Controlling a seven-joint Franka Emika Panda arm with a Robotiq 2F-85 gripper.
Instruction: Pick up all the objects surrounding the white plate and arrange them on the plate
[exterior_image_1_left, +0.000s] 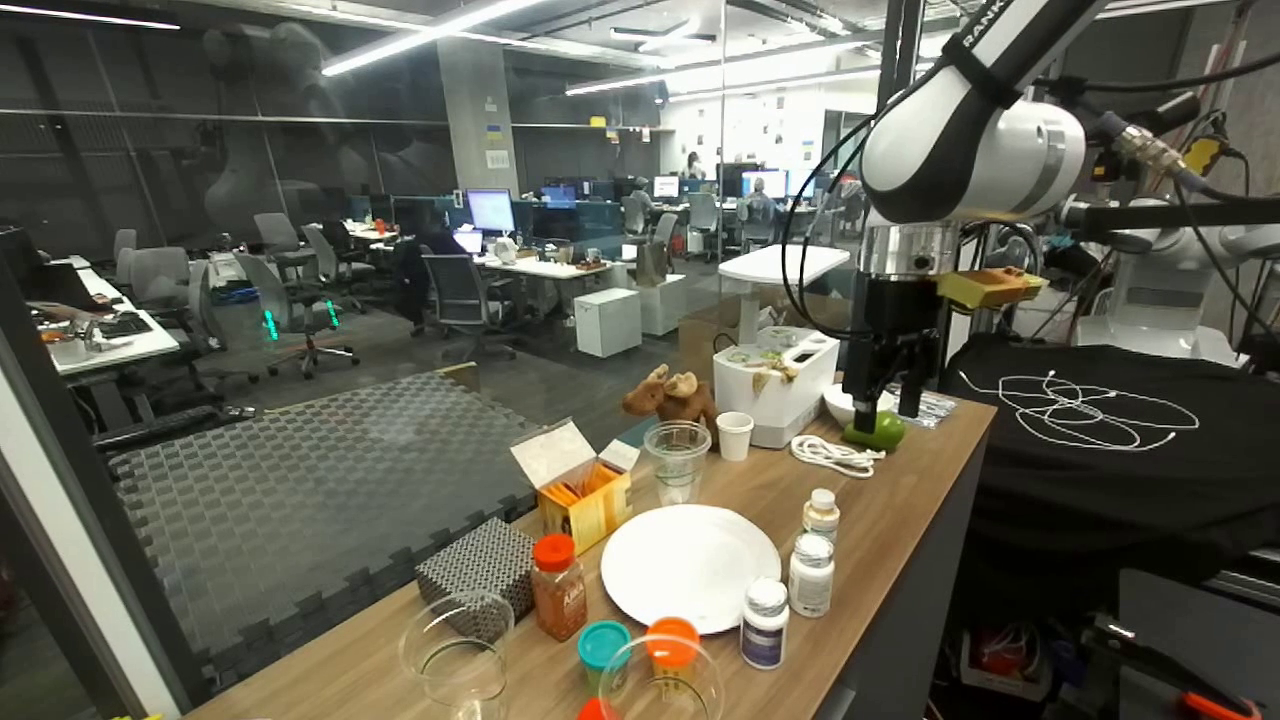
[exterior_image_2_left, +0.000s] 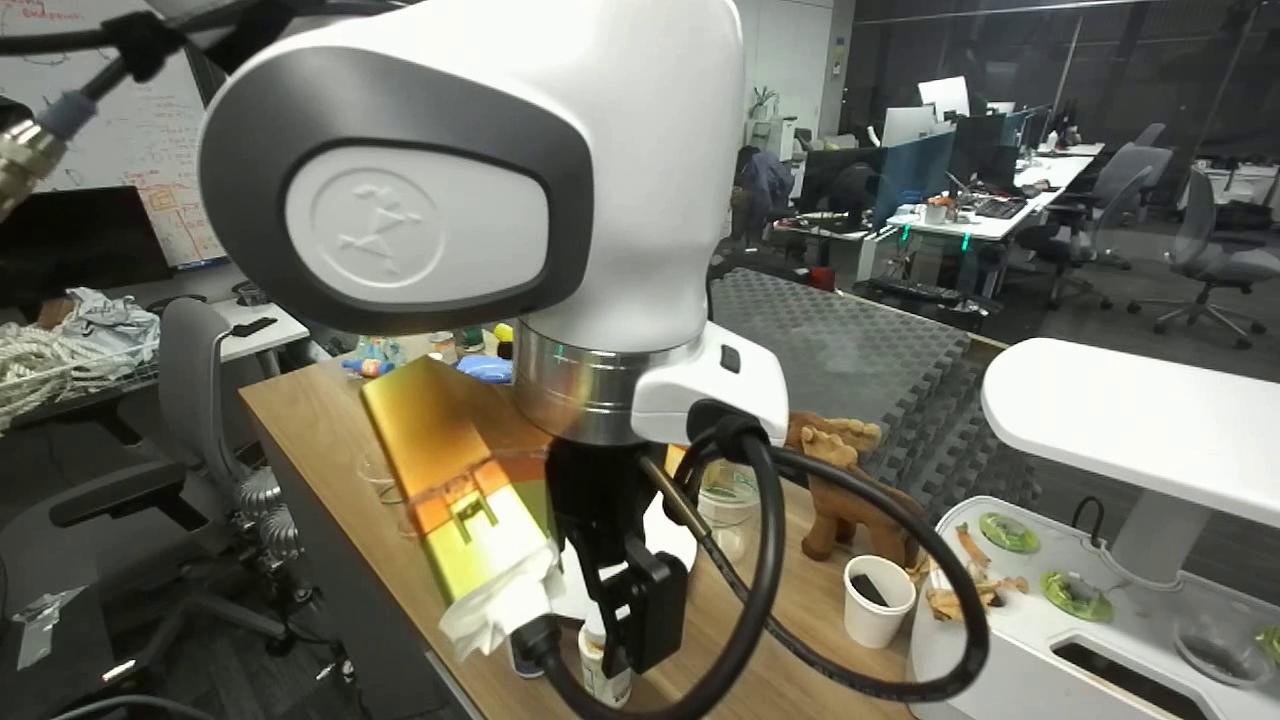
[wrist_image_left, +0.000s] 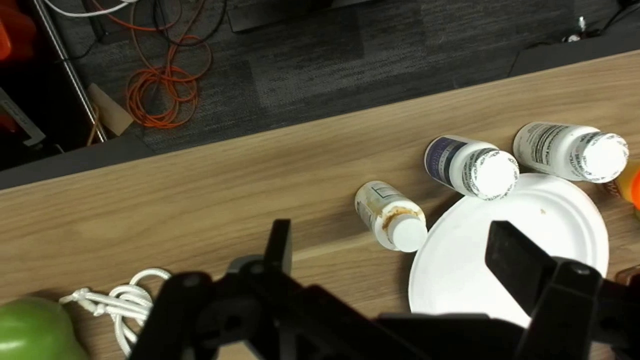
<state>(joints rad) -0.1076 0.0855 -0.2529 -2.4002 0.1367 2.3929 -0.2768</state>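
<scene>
The pincer (wrist_image_left: 390, 242) hangs over the table (exterior_image_1_left: 890, 505), pointing down, its two fingers (wrist_image_left: 510, 260) spread wide and holding nothing. In the wrist view a small white bottle (wrist_image_left: 377, 202) with a brown-stained neck shows between them, standing on the table below. It is just beside the rim of the white plate (wrist_image_left: 460, 270); whether the two touch I cannot tell. To the other side in that view lie a white cord (wrist_image_left: 127, 305), loosely bundled, and a green object (wrist_image_left: 32, 330), both apart from the bottle. In an exterior view the fingers cross in front of this green object and a white bowl (exterior_image_1_left: 843, 408).

The plate lies flat, ringed by the other items. Along the same side as the small bottle stand two larger white bottles (exterior_image_1_left: 811, 578), upright near the rim. Next round the plate come an orange cup (exterior_image_1_left: 672, 640) and a teal cup (exterior_image_1_left: 603, 643), a clear cup (exterior_image_1_left: 660, 695) partly in front of them, then a red-capped bottle (exterior_image_1_left: 560, 598) beside a grey patterned block (exterior_image_1_left: 480, 565).

Farther round are an open carton (exterior_image_1_left: 588, 512) with orange packets (exterior_image_1_left: 580, 487) inside, a clear tumbler (exterior_image_1_left: 677, 468), a paper cup (exterior_image_1_left: 734, 440), a brown plush moose (exterior_image_1_left: 682, 402) and a white appliance (exterior_image_1_left: 790, 400).
</scene>
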